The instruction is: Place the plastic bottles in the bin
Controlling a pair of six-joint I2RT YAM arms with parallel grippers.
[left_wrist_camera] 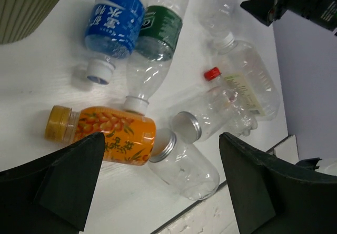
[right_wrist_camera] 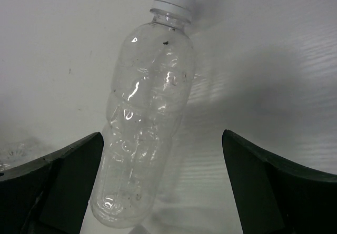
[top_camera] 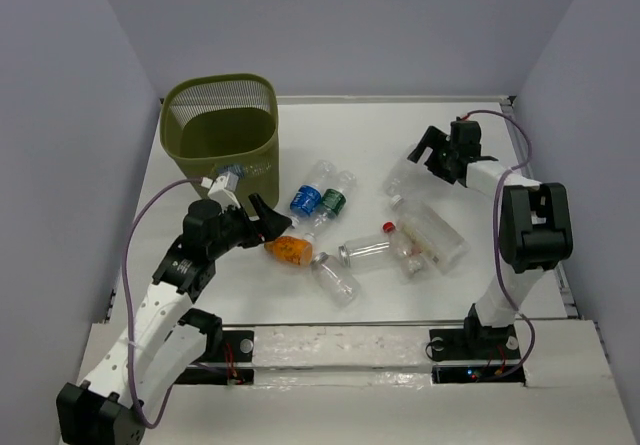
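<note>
The olive mesh bin [top_camera: 222,130] stands at the back left. Several plastic bottles lie mid-table: blue-labelled [top_camera: 308,197], green-labelled [top_camera: 334,201], orange [top_camera: 291,250], two clear silver-capped jars [top_camera: 335,277] [top_camera: 366,253], a red-capped one [top_camera: 400,245] and a larger wide one [top_camera: 432,231]. My left gripper [top_camera: 272,223] is open just above the orange bottle [left_wrist_camera: 113,134], with a clear jar [left_wrist_camera: 184,165] between its fingers in the left wrist view. My right gripper [top_camera: 425,160] is open over a clear white-capped bottle [right_wrist_camera: 147,123] that lies near its left finger [right_wrist_camera: 68,171].
The bin's wall [left_wrist_camera: 26,2] shows at the left wrist view's top left. The table's near edge runs just past the clear jar [left_wrist_camera: 231,197]. Grey walls enclose the table on the left, back and right. The right arm's upright link [top_camera: 530,227] stands at the right edge.
</note>
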